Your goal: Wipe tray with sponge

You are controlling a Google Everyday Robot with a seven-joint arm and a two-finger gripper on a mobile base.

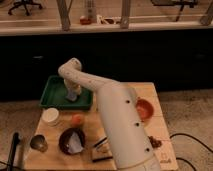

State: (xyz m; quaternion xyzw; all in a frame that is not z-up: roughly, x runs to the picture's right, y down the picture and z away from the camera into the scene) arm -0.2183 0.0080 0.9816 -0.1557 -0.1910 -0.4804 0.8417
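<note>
A: Where's the sponge [74, 97]?
B: Pale patch beneath the hand [71, 93], down in the green tray [52, 95] on the desk [149, 91]; its grip I can't tell. Press flat, sweep toward the bare left side

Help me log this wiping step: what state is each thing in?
hand: lowered into the green tray, right side.
sponge: under the hand, on the tray floor, it seems.
green tray: flat on the table, back left.
dark bowl: upright, something pale inside.
white cup: upright, in front of the tray.
metal cup: upright, front left.
orange bowl: upright, partly hidden by the arm.
</note>
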